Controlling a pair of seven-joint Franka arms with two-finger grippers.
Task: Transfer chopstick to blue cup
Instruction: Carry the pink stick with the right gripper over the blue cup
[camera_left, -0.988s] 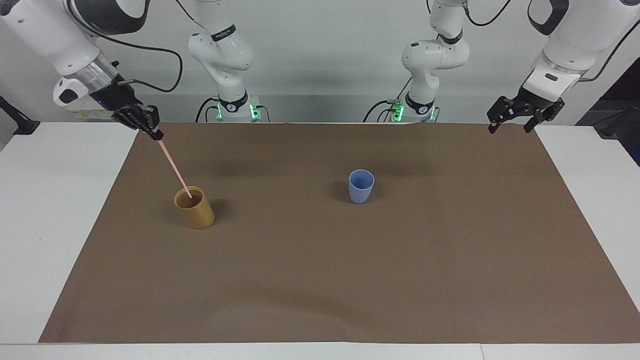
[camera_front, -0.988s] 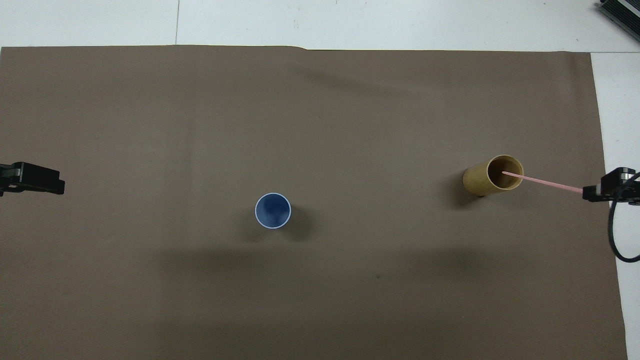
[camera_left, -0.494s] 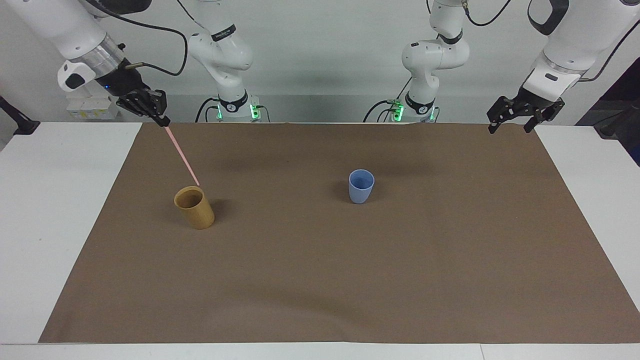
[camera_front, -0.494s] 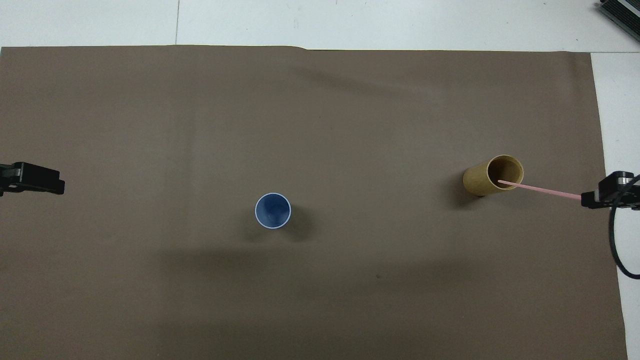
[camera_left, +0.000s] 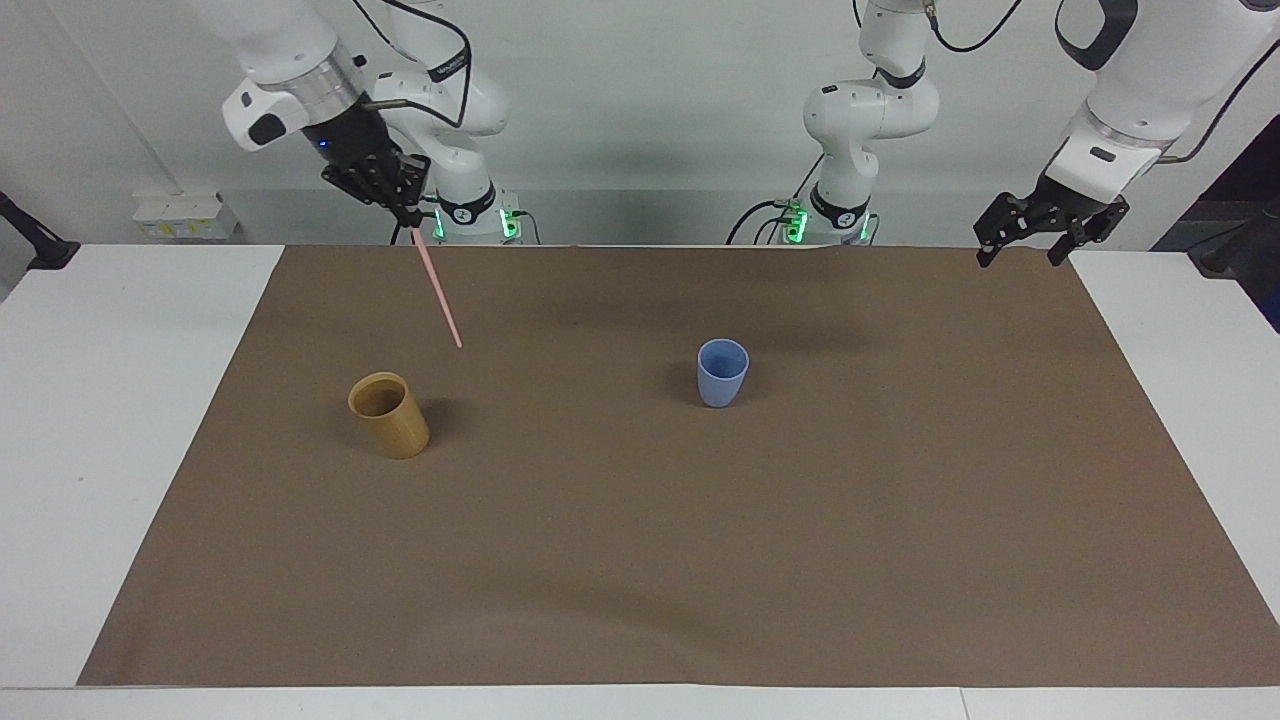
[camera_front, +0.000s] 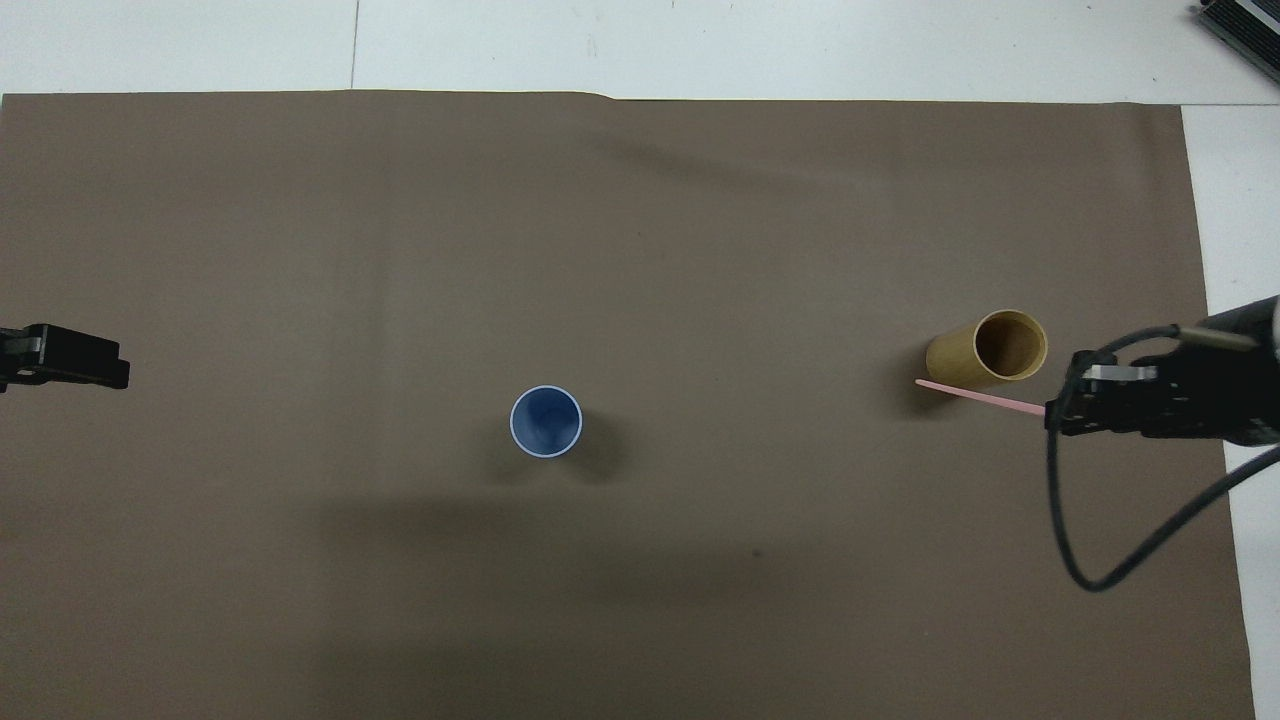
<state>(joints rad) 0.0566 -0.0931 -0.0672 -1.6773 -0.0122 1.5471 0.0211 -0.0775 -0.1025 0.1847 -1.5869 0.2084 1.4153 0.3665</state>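
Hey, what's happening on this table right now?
The right gripper is shut on a thin light pink chopstick and holds it up in the air, its lower end clear of the tan bamboo-coloured cylindrical cup. The small light blue tapered cup stands empty mid-table on the brown mat. The left gripper waits open over the mat's edge at the left arm's end.

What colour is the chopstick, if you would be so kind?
Light pink: the chopstick shows best in the facing view.
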